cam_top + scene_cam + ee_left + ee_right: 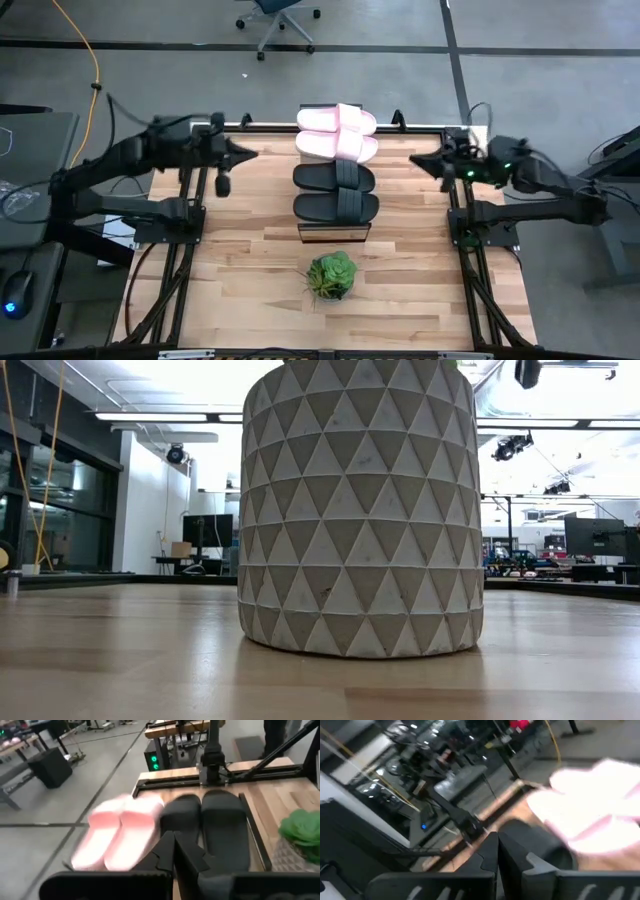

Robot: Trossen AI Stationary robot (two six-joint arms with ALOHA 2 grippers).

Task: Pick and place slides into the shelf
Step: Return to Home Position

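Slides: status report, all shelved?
Left gripper, right gripper shut, empty, flanking shelf. Four slides on shelf, two pink, two black. Plant past shelf end, nothing blocking.

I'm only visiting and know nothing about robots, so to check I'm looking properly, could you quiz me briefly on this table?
1. True or false: both pink slides and both black slides lie on the shelf.
2. Which lies closest to the potted succulent? A) a pink slide B) a black slide C) the left gripper
3. Fill in: the right gripper holds ____.
Key: 1 true; 2 B; 3 nothing.
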